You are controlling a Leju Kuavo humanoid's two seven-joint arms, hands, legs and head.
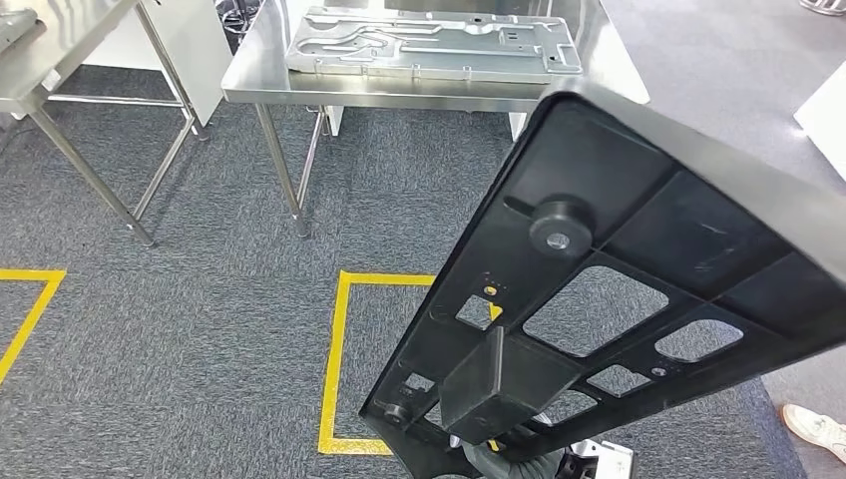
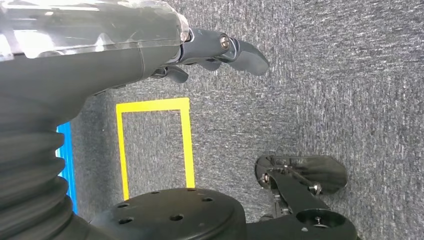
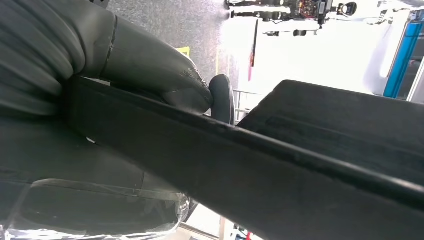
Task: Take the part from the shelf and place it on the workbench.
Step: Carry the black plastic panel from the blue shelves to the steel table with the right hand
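The part (image 1: 619,269) is a long black moulded panel with ribs, cut-outs and a round boss. It is raised off the floor and tilted, taking up the right half of the head view. In the right wrist view my right hand (image 3: 150,65) grips the part (image 3: 300,165), with the thick thumb (image 3: 175,82) pressed against its edge. The steel workbench (image 1: 399,92) stands ahead, beyond the panel's upper end. My left hand (image 2: 215,50) hangs over the carpet, fingers loosely apart and holding nothing.
A silver cast plate (image 1: 429,45) lies on the workbench. A second steel table (image 1: 60,60) stands at the far left. A yellow taped square (image 1: 339,349) marks the grey carpet. A person's shoe (image 1: 818,427) shows at the right edge.
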